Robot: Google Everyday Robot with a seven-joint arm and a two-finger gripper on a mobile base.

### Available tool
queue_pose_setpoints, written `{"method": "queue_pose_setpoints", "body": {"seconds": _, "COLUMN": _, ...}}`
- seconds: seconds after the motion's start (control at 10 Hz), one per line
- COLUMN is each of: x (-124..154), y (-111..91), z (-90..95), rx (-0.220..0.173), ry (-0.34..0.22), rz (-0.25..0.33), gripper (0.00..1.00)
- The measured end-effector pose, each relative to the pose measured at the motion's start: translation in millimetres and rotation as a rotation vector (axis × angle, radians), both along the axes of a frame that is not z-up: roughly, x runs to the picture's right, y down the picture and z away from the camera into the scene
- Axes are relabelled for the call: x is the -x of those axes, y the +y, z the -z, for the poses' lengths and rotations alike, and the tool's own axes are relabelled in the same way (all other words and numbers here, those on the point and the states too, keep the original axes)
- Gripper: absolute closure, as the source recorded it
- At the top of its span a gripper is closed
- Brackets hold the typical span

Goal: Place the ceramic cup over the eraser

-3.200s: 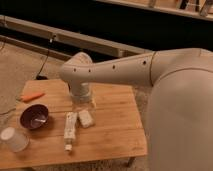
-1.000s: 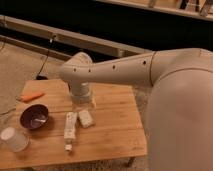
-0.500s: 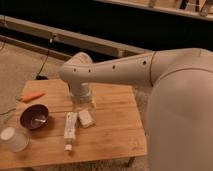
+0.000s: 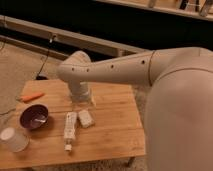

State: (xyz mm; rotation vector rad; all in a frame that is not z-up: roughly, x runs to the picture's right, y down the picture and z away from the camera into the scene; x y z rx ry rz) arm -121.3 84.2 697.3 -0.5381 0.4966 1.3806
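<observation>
Over the desk's [image 4: 115,131] middle, your end effector [image 4: 83,102] is hanging just behind the eraser [image 4: 86,118]; you cannot tell whether it is clenched or released. It is carrying nothing visible, since the cup [image 4: 14,139] is sitting at the left front corner, in front of the bowl [image 4: 34,116].
</observation>
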Motion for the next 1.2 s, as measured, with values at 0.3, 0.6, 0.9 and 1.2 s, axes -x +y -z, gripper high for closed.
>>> {"method": "queue_pose_setpoints", "body": {"seconds": 0.3, "x": 62, "y": -24, "z": 4.6, "rx": -0.036, "ry": -0.044, "rz": 0.123, "gripper": 0.35}}
{"method": "queue_pose_setpoints", "body": {"seconds": 0.6, "x": 136, "y": -27, "z": 13.8, "rx": -0.03, "ry": -0.169, "rz": 0.212, "gripper": 0.35}}
{"method": "queue_pose_setpoints", "body": {"seconds": 0.9, "x": 192, "y": -13, "z": 40.2, "rx": 0.0, "ry": -0.354, "rz": 0.246, "gripper": 0.35}}
{"method": "queue_pose_setpoints", "body": {"seconds": 1.2, "x": 221, "y": 4, "z": 64.0, "rx": 0.021, "ry": -0.465, "rz": 0.313, "gripper": 0.35}}
